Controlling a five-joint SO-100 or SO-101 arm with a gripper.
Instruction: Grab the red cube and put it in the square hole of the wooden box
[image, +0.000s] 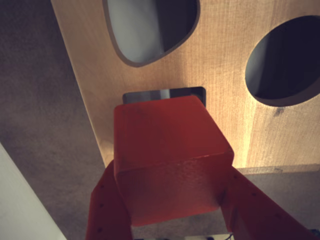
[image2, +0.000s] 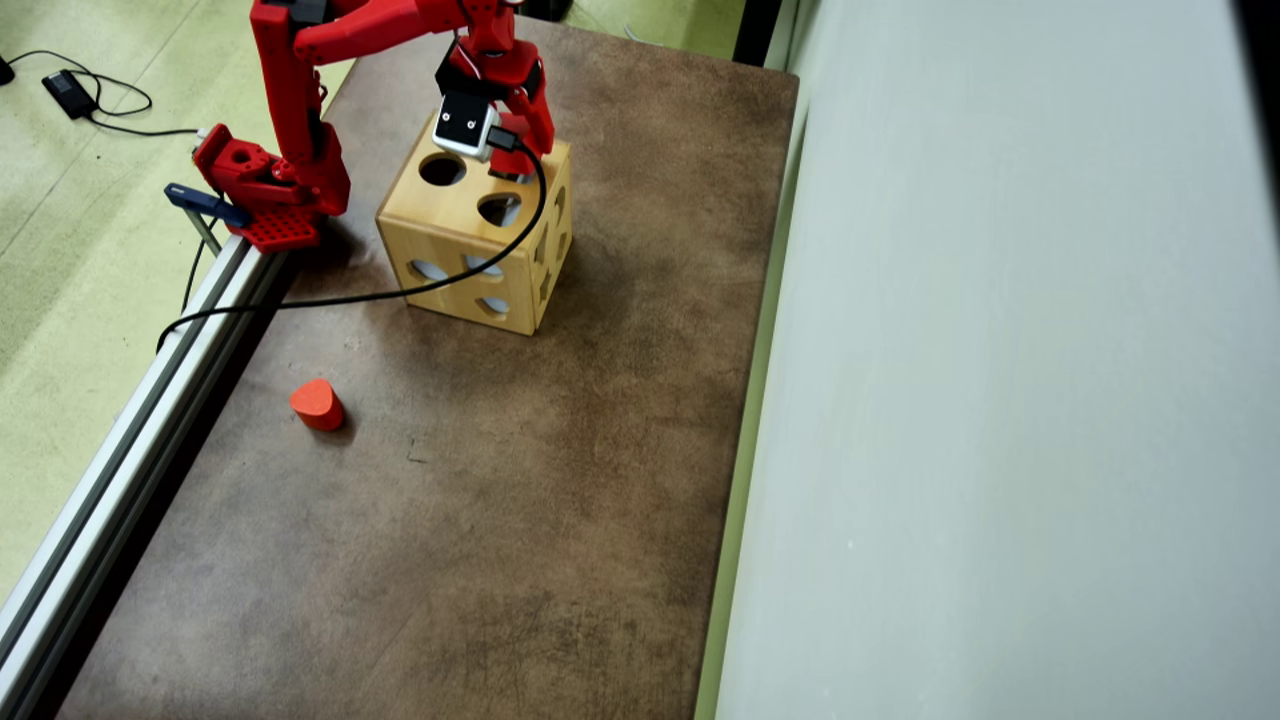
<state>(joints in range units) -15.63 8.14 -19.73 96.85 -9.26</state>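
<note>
In the wrist view the red cube fills the middle, clamped between the two red fingers of my gripper, which is shut on it. Just beyond the cube's far edge, a dark strip of the square hole shows in the top face of the wooden box; the cube covers the remainder of the hole. Whether the cube touches the box I cannot tell. In the overhead view the gripper hangs over the far right part of the wooden box, and the cube and an edge of the square hole show beside the wrist camera.
A round hole and a teardrop hole share the box top. An orange-red teardrop block lies on the brown mat near the aluminium rail. A black cable drapes across the box. A pale wall borders the right.
</note>
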